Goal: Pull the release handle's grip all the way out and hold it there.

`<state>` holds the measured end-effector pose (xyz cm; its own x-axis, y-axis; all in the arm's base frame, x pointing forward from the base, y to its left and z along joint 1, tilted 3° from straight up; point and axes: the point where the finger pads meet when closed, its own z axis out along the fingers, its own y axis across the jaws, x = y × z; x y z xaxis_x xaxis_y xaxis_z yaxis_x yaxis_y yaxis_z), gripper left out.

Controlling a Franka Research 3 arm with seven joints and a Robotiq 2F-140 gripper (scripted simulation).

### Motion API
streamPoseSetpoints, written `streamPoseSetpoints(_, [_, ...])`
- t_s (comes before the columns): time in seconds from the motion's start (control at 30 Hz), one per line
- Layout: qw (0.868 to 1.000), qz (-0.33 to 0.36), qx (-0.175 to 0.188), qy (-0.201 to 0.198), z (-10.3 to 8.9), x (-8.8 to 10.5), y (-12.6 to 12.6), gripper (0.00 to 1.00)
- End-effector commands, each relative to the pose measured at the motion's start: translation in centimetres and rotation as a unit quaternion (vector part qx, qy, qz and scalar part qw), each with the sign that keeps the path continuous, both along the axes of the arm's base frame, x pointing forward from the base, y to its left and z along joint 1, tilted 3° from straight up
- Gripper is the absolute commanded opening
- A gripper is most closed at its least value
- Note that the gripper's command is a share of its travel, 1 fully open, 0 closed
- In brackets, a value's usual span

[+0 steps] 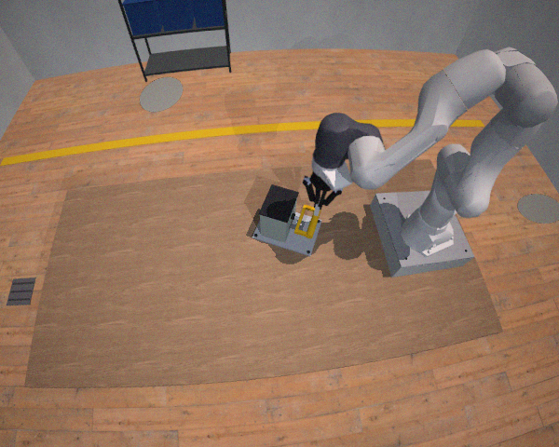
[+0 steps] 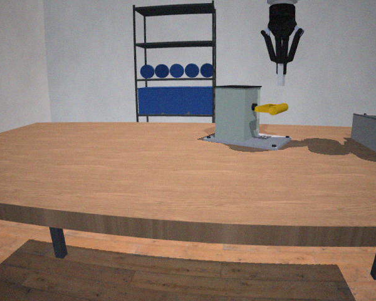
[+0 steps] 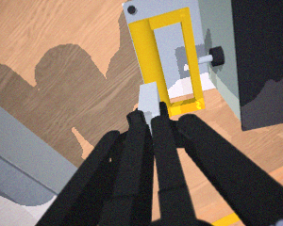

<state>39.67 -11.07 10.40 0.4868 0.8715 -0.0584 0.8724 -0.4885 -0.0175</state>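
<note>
The release handle's yellow grip (image 1: 305,220) (image 2: 274,108) (image 3: 143,56) sticks out level from its grey-green housing (image 1: 276,219) (image 2: 235,111) (image 3: 224,87), which stands on a grey baseplate (image 1: 289,244) (image 2: 272,142) (image 3: 143,11). My gripper (image 1: 317,208) (image 2: 280,79) (image 3: 151,95) is shut with nothing between its fingers. It points down and hangs in the air a short way above the outer end of the grip, touching nothing. In the wrist view the fingertips lie over the near end of the yellow frame.
The arm's grey base block (image 1: 415,250) (image 2: 370,132) (image 3: 19,155) stands on the table close beside the handle unit. A dark shelf rack (image 1: 178,29) (image 2: 175,64) with blue items stands off the table at the back.
</note>
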Motion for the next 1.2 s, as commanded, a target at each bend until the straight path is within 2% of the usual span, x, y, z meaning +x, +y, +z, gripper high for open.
streamPoseSetpoints(0.0, [1.000, 0.002, 0.001, -0.003, 0.12, 0.22, 0.00, 0.00])
streamPoseSetpoints(0.5, [1.000, 0.002, 0.001, -0.003, 0.12, 0.22, 0.00, 0.00])
streamPoseSetpoints(0.53, [1.000, 0.002, 0.001, -0.003, 0.12, 0.22, 0.00, 0.32])
streamPoseSetpoints(1.17, [1.000, 0.002, 0.001, -0.003, 0.12, 0.22, 0.00, 0.32])
